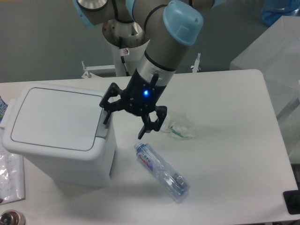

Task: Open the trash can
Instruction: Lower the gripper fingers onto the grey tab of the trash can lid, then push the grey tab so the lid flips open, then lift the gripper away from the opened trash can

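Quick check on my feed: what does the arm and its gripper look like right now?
The arm is silver-grey tubing with light blue joint caps. Its lower wrist section is black with a lit blue light. The gripper is black, with two linked, open-frame fingers. A black cable runs along the white base column.

Single fixed camera, high, facing robot base, looking down across table (234,140); medium-close range.
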`<state>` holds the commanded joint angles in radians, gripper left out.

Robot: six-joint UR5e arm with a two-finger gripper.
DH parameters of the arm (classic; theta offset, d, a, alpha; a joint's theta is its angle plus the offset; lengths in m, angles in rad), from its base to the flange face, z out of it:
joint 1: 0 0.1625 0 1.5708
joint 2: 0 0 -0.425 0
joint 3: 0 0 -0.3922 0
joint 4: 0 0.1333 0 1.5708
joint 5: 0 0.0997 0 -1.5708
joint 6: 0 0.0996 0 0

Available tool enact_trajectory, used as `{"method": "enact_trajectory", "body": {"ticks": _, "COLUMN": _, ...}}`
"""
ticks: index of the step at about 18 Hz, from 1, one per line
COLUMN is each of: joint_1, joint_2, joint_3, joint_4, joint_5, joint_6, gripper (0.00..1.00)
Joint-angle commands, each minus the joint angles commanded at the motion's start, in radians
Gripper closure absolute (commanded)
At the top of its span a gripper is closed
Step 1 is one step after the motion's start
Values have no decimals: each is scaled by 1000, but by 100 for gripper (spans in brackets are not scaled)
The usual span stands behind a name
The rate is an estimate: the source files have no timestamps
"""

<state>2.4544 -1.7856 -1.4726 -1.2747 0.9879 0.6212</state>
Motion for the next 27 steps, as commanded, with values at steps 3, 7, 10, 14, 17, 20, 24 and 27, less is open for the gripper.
{"method": "enact_trajectory", "body": {"ticks": 3, "joint_1": 0, "joint_2": -3, "joint_3": 0, "joint_4": 2, "joint_5": 0, "joint_6": 0, "gripper": 0}}
{"method": "enact_trajectory", "body": {"ticks": 7, "joint_1": -2, "joint_2": -9, "joint_3": -2, "joint_4": 9, "joint_5": 8, "joint_6": 5, "gripper": 0}}
{"method": "enact_trajectory", "body": {"ticks": 10, "joint_1": -2, "joint_2": -9, "joint_3": -2, "joint_4": 14, "joint_5": 12, "joint_6": 3, "gripper": 0}}
{"method": "enact_trajectory", "body": {"ticks": 14, "joint_1": -2, "joint_2": -5, "joint_3": 17, "joint_4": 9, "joint_5": 12, "joint_6": 3, "gripper": 0}}
{"method": "enact_trajectory", "body": {"ticks": 17, "joint_1": 3, "joint_2": -2, "joint_3": 63, "joint_4": 15, "joint_5": 12, "joint_6": 17, "gripper": 0}}
{"method": "enact_trajectory", "body": {"ticks": 20, "joint_1": 38, "joint_2": -9, "joint_3": 74, "joint_4": 18, "joint_5": 20, "joint_6": 49, "gripper": 0}}
{"method": "enact_trajectory", "body": {"ticks": 24, "joint_1": 80, "joint_2": -25, "joint_3": 67, "joint_4": 31, "joint_5": 152, "joint_6": 101, "gripper": 0}}
{"method": "enact_trajectory", "body": {"ticks": 27, "joint_1": 118, "joint_2": -67, "joint_3": 97, "joint_4": 38, "joint_5": 158, "joint_6": 129, "gripper": 0}}
